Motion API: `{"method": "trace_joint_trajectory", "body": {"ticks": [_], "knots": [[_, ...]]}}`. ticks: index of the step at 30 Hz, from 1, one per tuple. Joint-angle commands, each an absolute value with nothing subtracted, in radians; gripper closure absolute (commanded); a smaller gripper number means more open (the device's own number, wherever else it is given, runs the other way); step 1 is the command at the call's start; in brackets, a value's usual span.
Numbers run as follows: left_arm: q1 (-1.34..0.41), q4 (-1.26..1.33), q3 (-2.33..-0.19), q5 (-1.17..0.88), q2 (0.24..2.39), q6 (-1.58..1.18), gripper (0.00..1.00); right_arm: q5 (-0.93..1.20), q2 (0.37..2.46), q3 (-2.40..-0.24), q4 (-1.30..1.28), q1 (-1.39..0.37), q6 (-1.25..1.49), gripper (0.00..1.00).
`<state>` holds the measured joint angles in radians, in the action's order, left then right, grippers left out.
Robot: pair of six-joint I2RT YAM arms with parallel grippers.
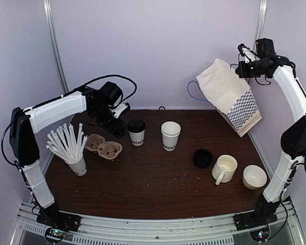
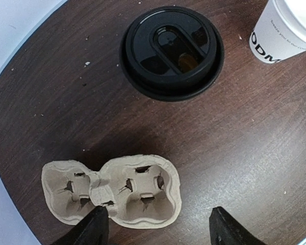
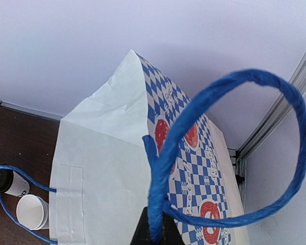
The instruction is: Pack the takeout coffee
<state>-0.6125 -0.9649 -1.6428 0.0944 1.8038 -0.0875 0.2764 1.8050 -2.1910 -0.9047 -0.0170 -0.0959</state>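
Observation:
A white MOO cup with a black lid [image 1: 136,131] stands at the back of the table, and its lid [image 2: 171,51] fills the top of the left wrist view. A second MOO cup [image 1: 170,135] [image 2: 285,30] to its right has no lid. A loose black lid [image 1: 202,158] lies further right. My left gripper [image 1: 118,124] [image 2: 158,229] hangs open above the table just left of the lidded cup, holding nothing. My right gripper [image 1: 245,69] [image 3: 155,229] is high at the back right, shut on the blue handle [image 3: 178,143] of a white paper bag [image 1: 229,97] [image 3: 107,178], which hangs tilted.
A two-cell pulp cup carrier [image 1: 104,146] [image 2: 112,191] lies left of the cups, partly under my left fingers. A cup of white straws [image 1: 71,148] stands at the left. A cream mug [image 1: 224,168] and a handleless cream cup [image 1: 254,176] sit at the front right.

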Motion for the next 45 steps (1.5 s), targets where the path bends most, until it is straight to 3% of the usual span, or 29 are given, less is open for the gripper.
{"method": "trace_joint_trajectory", "body": {"ticks": [1,11,16,27,33,35,40,45], "knots": [[-0.615,-0.93,-1.649,0.043,1.795,-0.067,0.29,0.319,1.736,-2.156,-0.859,-0.013,-0.112,1.0],[-0.615,-0.898,-1.634,-0.042,1.775,-0.066,0.29,0.421,1.68,-2.15,-0.865,-0.014,-0.102,1.0],[-0.615,-0.888,-1.636,-0.052,1.766,-0.063,0.29,0.367,1.664,-2.144,-0.852,-0.014,-0.123,1.0],[-0.643,-0.797,-1.642,-0.201,1.732,-0.074,0.28,0.365,1.82,-2.093,-0.831,0.05,-0.087,1.0],[-0.69,-0.695,-1.714,-0.253,1.785,-0.057,0.28,0.387,1.933,-2.185,-0.861,0.113,-0.037,0.99],[-0.706,-0.686,-1.785,-0.293,1.837,-0.054,0.3,0.387,1.953,-2.206,-0.876,0.129,-0.035,0.96],[-0.785,-0.688,-1.952,-0.264,1.984,-0.01,0.35,0.369,1.944,-2.209,-0.91,0.144,-0.045,0.65],[-0.825,-0.73,-2.128,-0.218,2.15,0.027,0.48,0.332,1.838,-2.167,-0.905,0.144,-0.056,0.52]]}}
